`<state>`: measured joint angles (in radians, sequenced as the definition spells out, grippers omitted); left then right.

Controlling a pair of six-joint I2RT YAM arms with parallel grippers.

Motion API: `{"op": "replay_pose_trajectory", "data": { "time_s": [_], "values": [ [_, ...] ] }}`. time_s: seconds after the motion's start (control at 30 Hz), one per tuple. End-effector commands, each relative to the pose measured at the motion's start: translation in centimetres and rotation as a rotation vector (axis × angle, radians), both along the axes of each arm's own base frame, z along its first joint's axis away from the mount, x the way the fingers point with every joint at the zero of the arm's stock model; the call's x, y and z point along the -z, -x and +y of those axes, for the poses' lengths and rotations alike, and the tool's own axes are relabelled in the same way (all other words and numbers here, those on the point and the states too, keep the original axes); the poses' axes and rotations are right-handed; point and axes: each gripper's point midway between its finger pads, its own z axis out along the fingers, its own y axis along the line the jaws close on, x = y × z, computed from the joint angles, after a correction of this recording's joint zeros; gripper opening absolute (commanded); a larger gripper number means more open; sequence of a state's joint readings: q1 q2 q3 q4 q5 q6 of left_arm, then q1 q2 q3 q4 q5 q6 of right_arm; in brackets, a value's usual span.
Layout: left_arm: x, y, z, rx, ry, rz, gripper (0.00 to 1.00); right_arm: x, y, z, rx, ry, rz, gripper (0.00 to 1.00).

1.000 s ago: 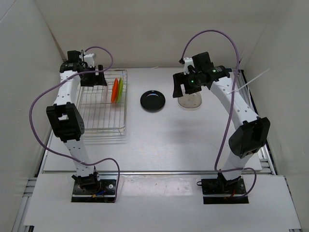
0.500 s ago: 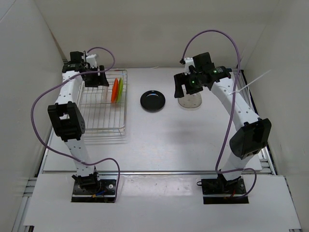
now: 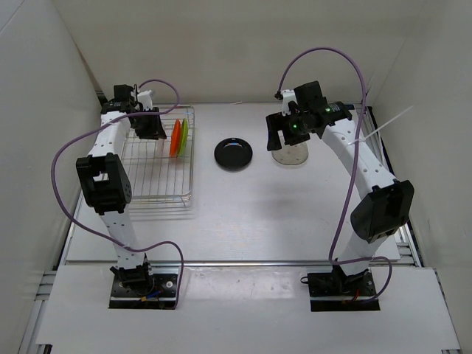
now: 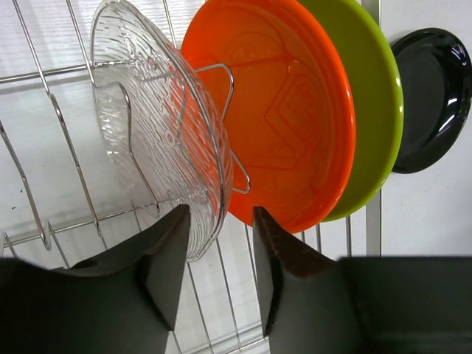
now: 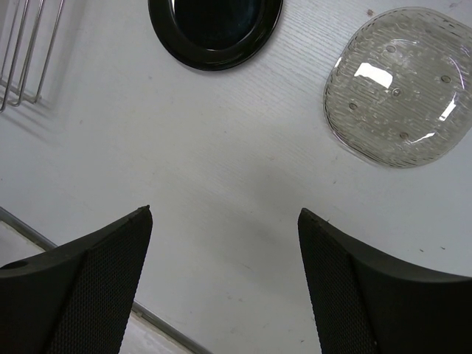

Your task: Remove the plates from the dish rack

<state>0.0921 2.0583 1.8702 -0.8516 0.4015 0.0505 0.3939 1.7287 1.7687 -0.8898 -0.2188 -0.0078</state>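
**Left tool closes in on the clear plate in the rack**

Since a second ago our left tool point(image 4: 221, 210) has slid along the far end of the dish rack point(image 3: 155, 177) toward the standing plates, and its fingers have drawn noticeably closer together. Our right arm has hardly shifted.

From the left wrist we see the tool's two dark fingers point(image 4: 166, 265) straddling the lower rim of a clear plate point(image 4: 155, 125). This plate stands on edge, slightly tilted, among the rack's wire prongs. The jaws are only partly closed. One finger sits right at the rim, while a gap still shows between the plate and the other finger, so we do not call it a grip.

Just beside the clear plate stands the orange plate point(image 4: 287, 125), with the lime green plate point(image 4: 376, 110) directly behind it. Both are on edge in the rack.

Out on the table point(image 5: 221, 133), the black plate point(image 4: 435, 96) lies flat to the right of the rack. A second clear plate point(image 5: 398, 88) lies flat further right, apart from the black one.

Our right tool point(image 5: 223, 212) hangs above the table near those two plates, with its jaws spread wide and only bare table between them.
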Motion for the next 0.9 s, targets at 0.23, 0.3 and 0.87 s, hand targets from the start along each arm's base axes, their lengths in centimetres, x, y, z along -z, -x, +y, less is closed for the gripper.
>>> {"op": "replay_pose_trajectory", "data": {
  "time_s": [0.23,0.3,0.87],
  "values": [
    [-0.8,-0.5,-0.2,-0.001,0.017,-0.035,0.22,-1.0,0.3,0.0,-0.014,-0.012,-0.035,0.83],
    [-0.9,-0.5,-0.4,-0.003,0.030,-0.032,0.12,-1.0,0.3,0.0,-0.014,-0.012,-0.035,0.83],
    [-15.1,4.8,-1.3,0.111,-0.062,-0.236,0.11,-1.3,0.0,-0.7,0.021,0.012,-0.052,0.84]
  ]
}}
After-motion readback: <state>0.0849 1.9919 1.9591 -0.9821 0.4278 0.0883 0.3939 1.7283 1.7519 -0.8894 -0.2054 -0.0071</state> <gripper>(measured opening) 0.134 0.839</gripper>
